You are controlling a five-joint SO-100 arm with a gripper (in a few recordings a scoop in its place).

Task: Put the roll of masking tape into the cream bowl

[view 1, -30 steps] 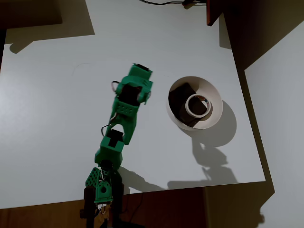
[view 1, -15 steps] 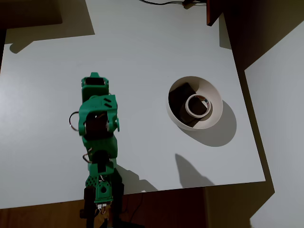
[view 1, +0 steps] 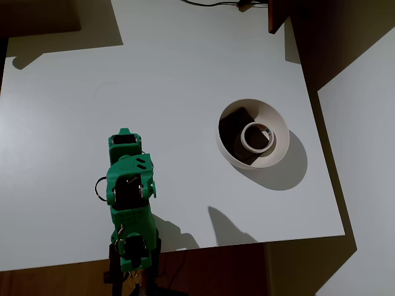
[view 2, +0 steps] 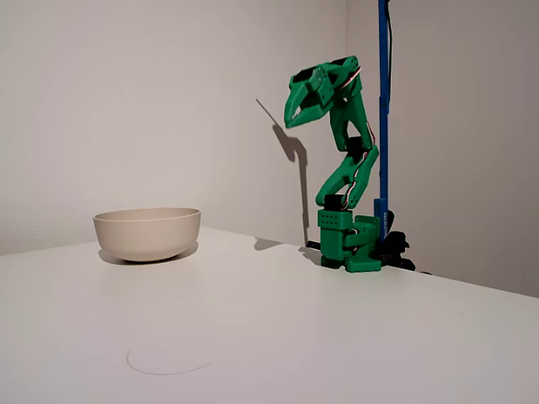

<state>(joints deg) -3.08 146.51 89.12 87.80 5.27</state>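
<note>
The cream bowl [view 1: 279, 126] stands on the right half of the white table in the overhead view. Inside it the roll of masking tape [view 1: 249, 143] lies flat, partly resting on a dark brown square block [view 1: 233, 125]. My green gripper [view 1: 125, 139] is far left of the bowl, folded back over the arm's base. In the fixed view the gripper [view 2: 290, 118] hangs high above the table, its jaws together with nothing in them. The bowl [view 2: 147, 233] sits at the left there, and its wall hides the tape.
The table's front edge [view 1: 247, 243] runs just past the arm's base [view 1: 131, 256]. A dark wooden piece [view 1: 278, 15] and a cable lie at the back right corner. A blue pole [view 2: 384, 109] rises behind the base. A faint ring mark [view 2: 166, 362] shows on the table.
The arm has swung left, away from the bowl, and folded back toward its base. Bowl, tape and block have not moved.
</note>
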